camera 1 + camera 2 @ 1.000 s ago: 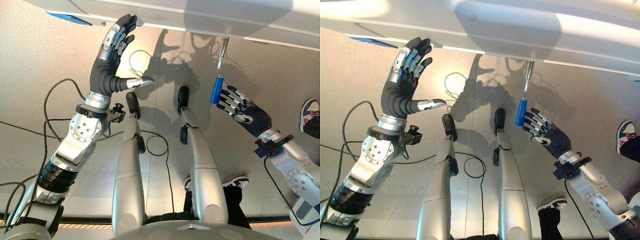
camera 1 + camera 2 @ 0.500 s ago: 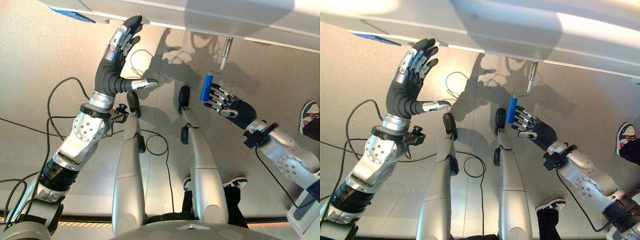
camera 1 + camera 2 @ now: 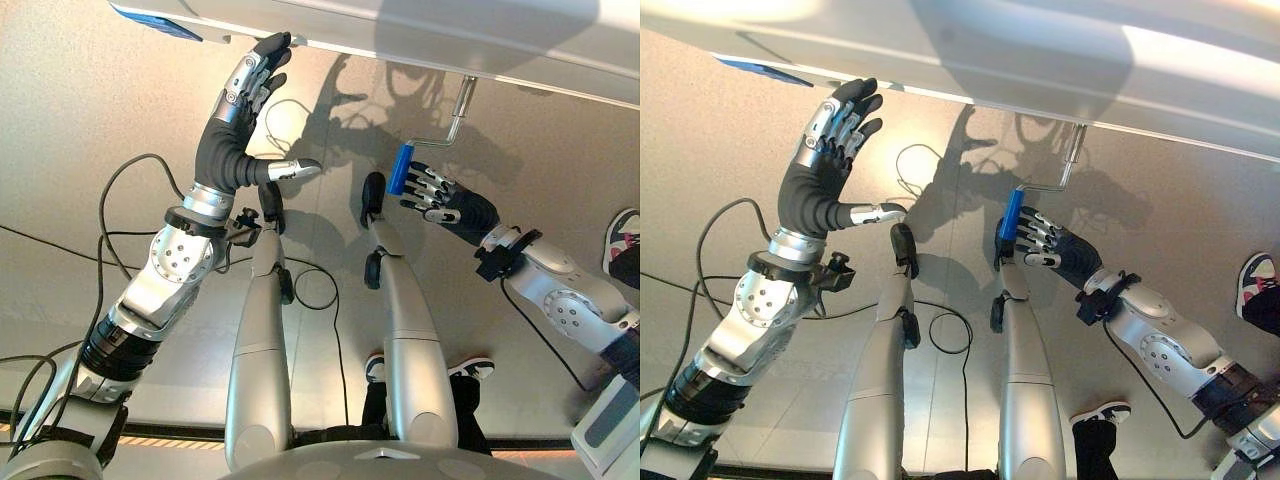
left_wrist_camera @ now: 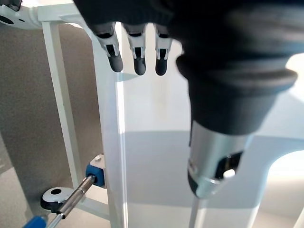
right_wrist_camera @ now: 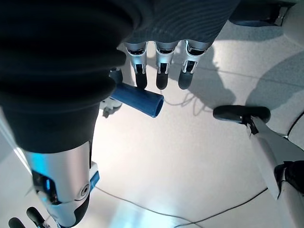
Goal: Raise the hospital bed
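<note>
The hospital bed's white frame edge (image 3: 450, 45) runs across the top of the eye views. A steel crank rod (image 3: 458, 110) comes out from under it and bends to a blue handle (image 3: 401, 168). My right hand (image 3: 455, 205) is open, its straight fingers resting against the blue handle from the right. In the right wrist view the blue handle (image 5: 137, 99) lies just under the fingertips (image 5: 161, 76), with the thumb apart from it. My left hand (image 3: 225, 140) is open and raised, its fingertips above the bed's edge and its thumb pointing sideways.
A blue label (image 3: 155, 20) marks the bed frame at the upper left. A person's shoe (image 3: 622, 235) shows at the right edge, and another shoe (image 3: 480, 365) lies lower down. The left wrist view shows the bed's white legs, a caster (image 4: 54, 195) and the crank's blue socket (image 4: 95, 172).
The crank handle has swung down and to the left, with my right hand following against it. My left hand stays at the bed's edge.
</note>
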You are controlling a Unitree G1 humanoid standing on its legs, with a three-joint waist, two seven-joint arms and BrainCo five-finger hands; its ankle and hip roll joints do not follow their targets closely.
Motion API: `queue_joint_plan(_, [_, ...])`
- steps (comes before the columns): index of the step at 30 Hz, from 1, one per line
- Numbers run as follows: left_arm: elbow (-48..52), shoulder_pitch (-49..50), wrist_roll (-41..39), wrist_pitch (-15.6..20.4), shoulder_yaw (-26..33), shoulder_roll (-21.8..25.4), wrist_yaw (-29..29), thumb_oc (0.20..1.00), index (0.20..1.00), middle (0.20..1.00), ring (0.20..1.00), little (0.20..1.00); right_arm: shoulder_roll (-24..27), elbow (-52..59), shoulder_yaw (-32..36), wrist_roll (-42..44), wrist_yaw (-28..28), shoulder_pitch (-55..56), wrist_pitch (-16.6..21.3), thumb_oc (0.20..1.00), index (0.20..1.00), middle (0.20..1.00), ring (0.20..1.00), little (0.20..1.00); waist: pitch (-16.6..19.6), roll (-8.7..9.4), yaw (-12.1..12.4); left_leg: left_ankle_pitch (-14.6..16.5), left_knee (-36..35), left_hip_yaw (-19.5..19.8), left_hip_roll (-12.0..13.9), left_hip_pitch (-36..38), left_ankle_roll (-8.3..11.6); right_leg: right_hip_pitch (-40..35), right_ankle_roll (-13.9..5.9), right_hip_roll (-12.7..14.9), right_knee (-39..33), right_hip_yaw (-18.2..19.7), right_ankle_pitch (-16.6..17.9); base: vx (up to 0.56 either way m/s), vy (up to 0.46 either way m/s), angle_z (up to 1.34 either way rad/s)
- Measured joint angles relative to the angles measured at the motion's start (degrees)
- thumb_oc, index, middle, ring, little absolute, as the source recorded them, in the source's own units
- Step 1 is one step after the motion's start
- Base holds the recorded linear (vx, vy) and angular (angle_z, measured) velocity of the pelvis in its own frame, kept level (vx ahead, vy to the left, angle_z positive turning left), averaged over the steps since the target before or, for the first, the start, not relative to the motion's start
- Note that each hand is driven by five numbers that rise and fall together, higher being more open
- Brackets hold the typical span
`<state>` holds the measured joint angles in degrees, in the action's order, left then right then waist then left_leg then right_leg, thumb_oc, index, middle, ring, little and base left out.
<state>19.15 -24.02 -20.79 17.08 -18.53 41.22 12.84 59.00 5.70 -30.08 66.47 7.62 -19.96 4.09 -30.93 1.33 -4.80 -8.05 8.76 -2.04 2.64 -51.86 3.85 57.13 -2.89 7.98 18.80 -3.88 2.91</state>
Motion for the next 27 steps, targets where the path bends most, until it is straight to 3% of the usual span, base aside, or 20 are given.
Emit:
queue_joint_plan(6, [0.0, -0.02, 1.38, -0.06, 0.0, -0.09, 0.11, 1.0, 1.0, 1.0, 1.0, 1.0, -0.3, -0.11, 0.46, -0.05, -0.02, 0.54, 0.01, 1.0, 1.0, 1.0, 1.0, 1.0, 0.0, 0.0, -0.13, 0.0, 0.0, 0.0, -0.02, 0.01, 0.0, 0.02, 0.0, 0.02, 0.0, 0.01, 0.0, 0.0, 0.0, 0.0])
queue_joint_plan(19, [0.0, 0.05, 1.97, -0.46, 0.0, -1.37, 0.71, 1.0, 1.0, 1.0, 1.0, 1.0, -8.95, -0.72, 6.98, -0.73, -2.85, 4.51, 1.29, 1.0, 1.0, 1.0, 1.0, 1.0, 0.0, 0.0, -0.53, -0.03, 0.0, -0.11, -0.08, 0.05, -0.04, 0.07, 0.0, 0.07, 0.05, 0.11, 0.0, 0.0, 0.0, 0.0])
queue_joint_plan(27, [0.0, 0.08, 1.97, -0.49, -0.08, -2.27, 0.71, 1.0, 1.0, 1.0, 1.0, 1.0, -9.06, -0.71, 6.97, -2.85, -3.21, 4.55, 1.43, 1.0, 1.0, 1.0, 1.0, 1.0, 0.0, 0.0, -0.53, -0.03, 0.0, -0.21, -0.05, 0.13, -0.05, 0.08, 0.0, 0.06, 0.11, 0.16, 0.0, 0.0, 0.0, 0.0])
